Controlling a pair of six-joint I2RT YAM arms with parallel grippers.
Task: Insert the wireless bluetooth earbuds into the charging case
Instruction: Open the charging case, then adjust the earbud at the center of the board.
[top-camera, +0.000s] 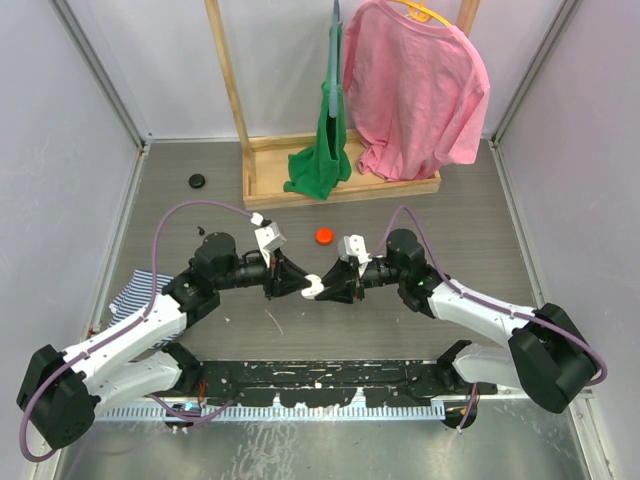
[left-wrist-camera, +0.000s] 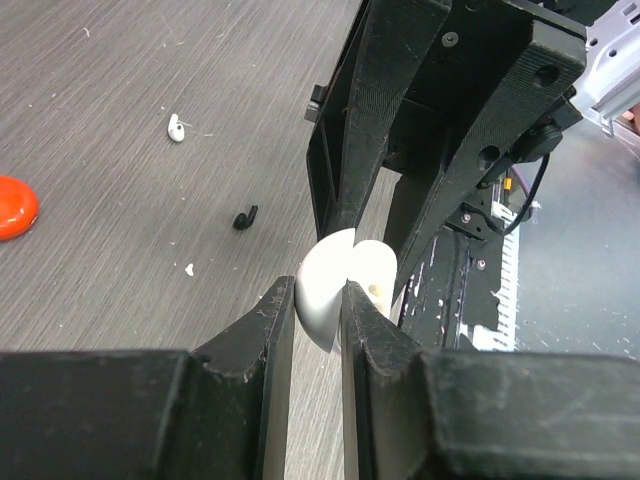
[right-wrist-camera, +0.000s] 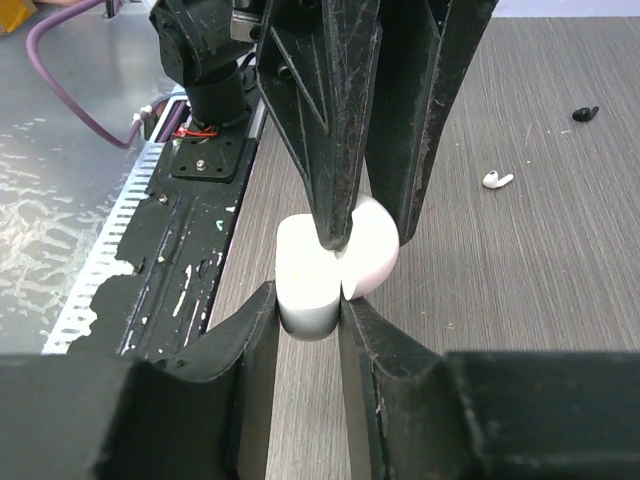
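The white charging case (top-camera: 314, 287) is held above the table between both grippers, its lid swung open. My left gripper (top-camera: 300, 284) is shut on one half of the case (left-wrist-camera: 322, 285). My right gripper (top-camera: 330, 291) is shut on the other half (right-wrist-camera: 308, 275). In the right wrist view the left fingers (right-wrist-camera: 335, 150) pinch the rounded half (right-wrist-camera: 378, 250). One white earbud (left-wrist-camera: 176, 128) lies loose on the table beyond the case; it shows in the left wrist view. I see a second earbud in the right wrist view.
A small black piece (left-wrist-camera: 245, 217) lies near each earbud. A red cap (top-camera: 323, 236) sits behind the grippers. A wooden rack (top-camera: 340, 185) with a pink shirt (top-camera: 415, 85) and green cloth stands at the back. A black disc (top-camera: 197, 181) and a striped cloth (top-camera: 135, 290) lie at the left.
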